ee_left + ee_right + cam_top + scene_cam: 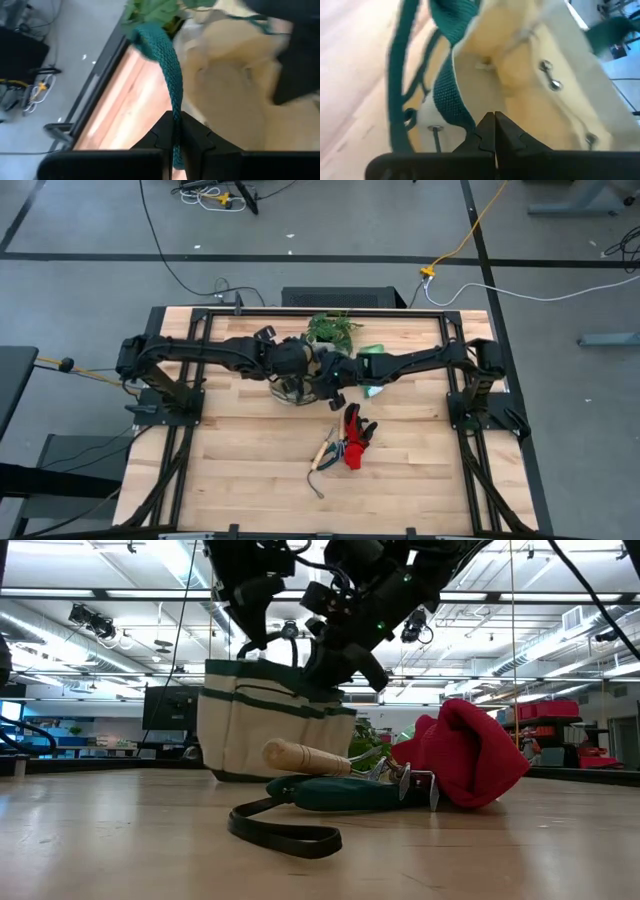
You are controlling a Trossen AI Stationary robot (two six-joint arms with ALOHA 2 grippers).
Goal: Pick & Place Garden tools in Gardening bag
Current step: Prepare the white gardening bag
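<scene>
Pale wooden planks make up your tabletop (250,450), and near its upper middle in the high view sits the gardening bag (270,725), cream with dark green trim, mostly hidden from above by both arms. Your left pincer (174,137) is pressed together on one green woven loop handle (162,52) of that bag, the strap running up between its fingers. Your right pincer (494,131) hangs over the bag's open mouth with its fingers closed together; you cannot tell whether they grip any fabric. Just below the bag in the high view, toward the centre, lie the red-and-black gloves (356,436), and touching them on the left is the hand rake (327,448) with its light wooden handle. At the bag's upper right edge you see the green spray bottle (372,352), beside the leafy potted plant (333,329).
</scene>
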